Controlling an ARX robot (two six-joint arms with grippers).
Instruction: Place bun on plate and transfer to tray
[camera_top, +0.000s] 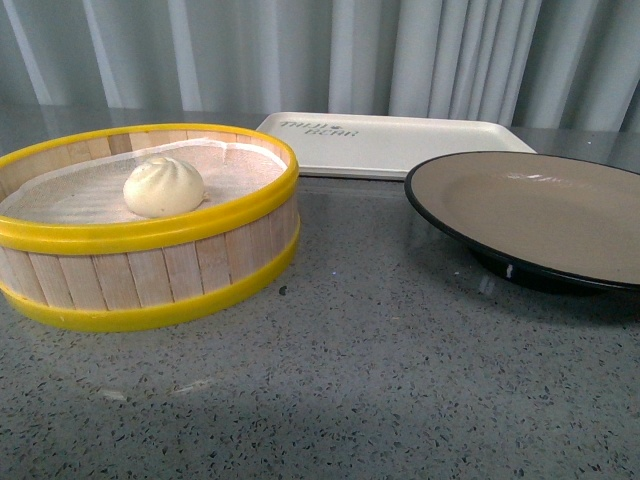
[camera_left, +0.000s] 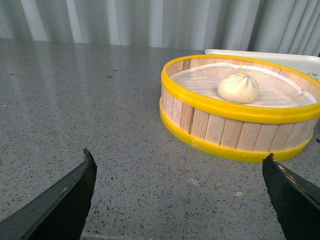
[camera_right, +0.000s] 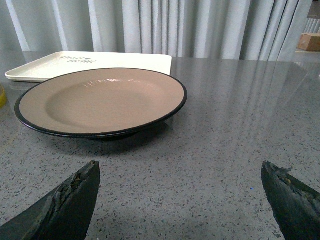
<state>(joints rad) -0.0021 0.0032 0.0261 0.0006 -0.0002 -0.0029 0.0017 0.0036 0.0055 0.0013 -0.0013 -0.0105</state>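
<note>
Bun (camera_top: 163, 187) first: small, cream-white and pleated on top, it sits near the middle of a white cloth liner (camera_top: 70, 195) inside a yellow-rimmed steamer basket (camera_top: 150, 235). From where the robot faces, that basket is at about ten o'clock on the grey speckled table (camera_top: 350, 380). The plate (camera_top: 520, 205) is at two o'clock, bare and apart from the basket. The tray (camera_top: 400, 145) lies beyond both at roughly twelve to one, just behind the plate.

To my eye the bun will be light, soft and easily dented, perhaps a little tacky against the cloth. I'd take it low across its widest flanks with a gentle squeeze, not by the twisted top, which looks likely to tear or crush. The basket wall stands higher than the bun's base, so the approach wants to come from above.

The plate looks stiff, smooth and far heavier. Its black foot lifts the rim off the table, which should let a finger slip underneath at the edge. A round bun could roll on it if it tips.

The left gripper (camera_left: 179, 155) is spread wide with nothing between its fingers, looking at the basket from a little way off. The right gripper (camera_right: 180, 164) is likewise spread and empty, facing the plate.
</note>
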